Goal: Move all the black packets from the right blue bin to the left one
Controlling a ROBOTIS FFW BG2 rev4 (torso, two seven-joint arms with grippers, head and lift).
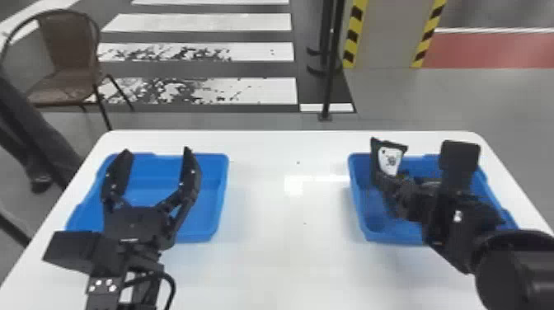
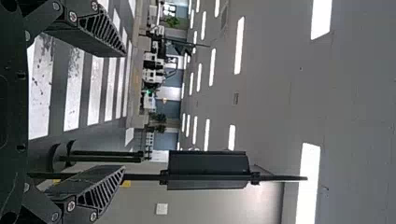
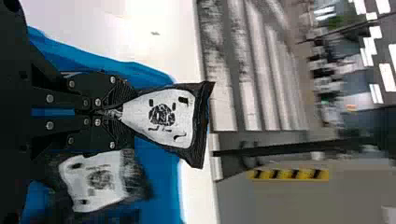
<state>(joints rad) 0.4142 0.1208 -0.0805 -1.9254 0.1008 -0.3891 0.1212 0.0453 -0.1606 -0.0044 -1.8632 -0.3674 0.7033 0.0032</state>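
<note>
- The right blue plastic bin (image 1: pixel 357 202) sits on the white table (image 1: pixel 288 255) and serves as landmark for the rest.
- Above that bin, toward its left side, the right black gripper (image 1: pixel 384 180) has its two flat fingers (image 3: pixel 122 95) clenched on one end of a black packet with a white printed label (image 3: pixel 159 116); the packet's wider end points away from the fingers.
- Inside the landmark bin lies another black packet with a white label (image 3: pixel 91 182).
- Left of the landmark bin, well apart on the table, is the left blue plastic bin (image 1: pixel 206 210).
- Also left of it, the left black gripper (image 1: pixel 157 152) hangs over the left bin, fingers spread wide, holding nothing.
</note>
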